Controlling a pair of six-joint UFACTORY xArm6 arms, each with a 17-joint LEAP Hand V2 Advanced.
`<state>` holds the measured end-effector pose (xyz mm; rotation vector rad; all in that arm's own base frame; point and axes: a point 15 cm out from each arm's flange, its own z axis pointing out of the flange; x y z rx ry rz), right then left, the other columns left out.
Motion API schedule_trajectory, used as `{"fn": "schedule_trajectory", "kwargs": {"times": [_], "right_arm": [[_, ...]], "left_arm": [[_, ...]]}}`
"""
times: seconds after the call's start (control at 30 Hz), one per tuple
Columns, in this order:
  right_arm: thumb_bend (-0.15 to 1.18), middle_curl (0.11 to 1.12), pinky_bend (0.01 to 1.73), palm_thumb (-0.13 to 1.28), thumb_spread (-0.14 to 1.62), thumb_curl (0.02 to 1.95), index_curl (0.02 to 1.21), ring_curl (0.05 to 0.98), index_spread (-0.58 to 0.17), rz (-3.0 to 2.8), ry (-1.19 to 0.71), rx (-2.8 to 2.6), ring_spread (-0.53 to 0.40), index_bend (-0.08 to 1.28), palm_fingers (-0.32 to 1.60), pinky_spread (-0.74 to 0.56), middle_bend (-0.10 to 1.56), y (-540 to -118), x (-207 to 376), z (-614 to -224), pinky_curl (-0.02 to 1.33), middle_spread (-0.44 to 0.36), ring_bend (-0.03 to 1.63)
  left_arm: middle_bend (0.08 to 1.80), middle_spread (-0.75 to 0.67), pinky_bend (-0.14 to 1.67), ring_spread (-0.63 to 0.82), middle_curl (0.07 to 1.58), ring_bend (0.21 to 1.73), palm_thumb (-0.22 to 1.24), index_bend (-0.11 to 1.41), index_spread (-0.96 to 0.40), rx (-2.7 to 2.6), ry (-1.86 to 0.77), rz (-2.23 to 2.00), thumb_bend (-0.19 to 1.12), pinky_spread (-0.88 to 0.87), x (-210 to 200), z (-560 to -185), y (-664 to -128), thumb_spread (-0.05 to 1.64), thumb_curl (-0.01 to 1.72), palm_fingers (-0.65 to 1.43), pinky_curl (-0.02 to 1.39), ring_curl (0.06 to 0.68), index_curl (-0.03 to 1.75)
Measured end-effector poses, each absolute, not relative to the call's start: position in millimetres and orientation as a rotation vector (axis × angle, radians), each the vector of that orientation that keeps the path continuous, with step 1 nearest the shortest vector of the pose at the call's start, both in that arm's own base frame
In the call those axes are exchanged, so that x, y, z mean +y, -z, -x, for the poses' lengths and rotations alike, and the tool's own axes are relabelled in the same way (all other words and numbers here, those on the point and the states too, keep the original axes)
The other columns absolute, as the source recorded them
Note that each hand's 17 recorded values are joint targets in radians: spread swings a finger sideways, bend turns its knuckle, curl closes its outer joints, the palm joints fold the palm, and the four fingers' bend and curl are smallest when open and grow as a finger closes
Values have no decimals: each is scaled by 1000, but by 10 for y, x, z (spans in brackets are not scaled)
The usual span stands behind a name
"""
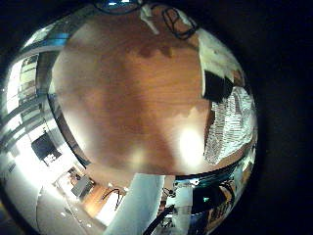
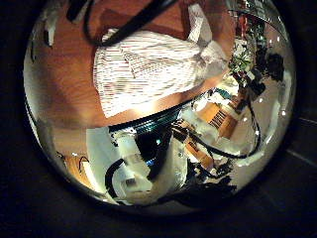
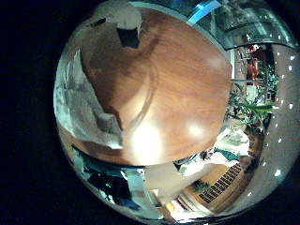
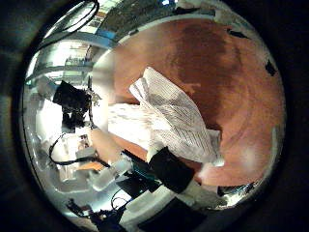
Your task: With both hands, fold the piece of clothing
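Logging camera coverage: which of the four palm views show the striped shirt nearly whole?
The two thumb side views: there the shirt lies nearly whole on the table. Both little finger side views catch only its edge.

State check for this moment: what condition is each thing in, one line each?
White striped cloth garment: lying on the table, rumpled, partly spread, not neatly folded.
Brown wooden table: bare apart from the garment at one edge.
Neither hand's fingers show clearly enough to judge.
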<state>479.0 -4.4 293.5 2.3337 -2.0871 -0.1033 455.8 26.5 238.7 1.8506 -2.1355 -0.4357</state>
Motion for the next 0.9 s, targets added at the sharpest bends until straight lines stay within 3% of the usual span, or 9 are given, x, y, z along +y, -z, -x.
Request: {"fn": "schedule_trajectory", "kwargs": {"times": [0.17,0.23,0.37,0.63,0.9], "right_arm": [[-34,466,617,373,1281,286,506,416,-384,-2307,186,-2022,-3,240,202,469,497,-2983,-183,-4338,528,-140,810],[-68,454,622,251,1235,255,482,405,-375,-2287,234,-1973,5,175,117,461,466,-2957,-219,-4171,524,-93,775],[-39,422,607,156,1159,238,426,375,-385,-2262,324,-1880,41,149,41,432,405,-2803,-263,-3927,500,-41,719],[-13,368,602,265,1073,272,336,308,-401,-2225,499,-1700,122,126,-58,394,285,-2155,-214,-3650,449,3,587],[-12,356,572,376,1027,299,283,287,-316,-2290,420,-1676,145,140,67,396,269,-1718,-3,-3987,397,39,600]], "left_arm": [[132,168,417,272,612,809,26,152,-180,-2168,396,-1841,-23,243,179,-4419,-2610,1282,218,-82,751,341,870],[139,211,397,315,563,783,18,157,-140,-2183,404,-1805,-18,330,106,-4279,-2598,1274,219,-66,707,324,808],[169,238,362,345,503,754,25,161,-88,-2247,390,-1741,-13,435,-109,-4092,-2531,1272,224,-10,633,302,706],[166,321,331,429,409,691,18,141,-41,-2282,394,-1665,-25,520,-363,-3764,-2110,1261,228,-66,530,263,554],[169,400,339,493,345,646,-37,119,-22,-2272,383,-1661,-39,562,-389,-3751,-1974,1163,212,-83,460,239,402]]}}
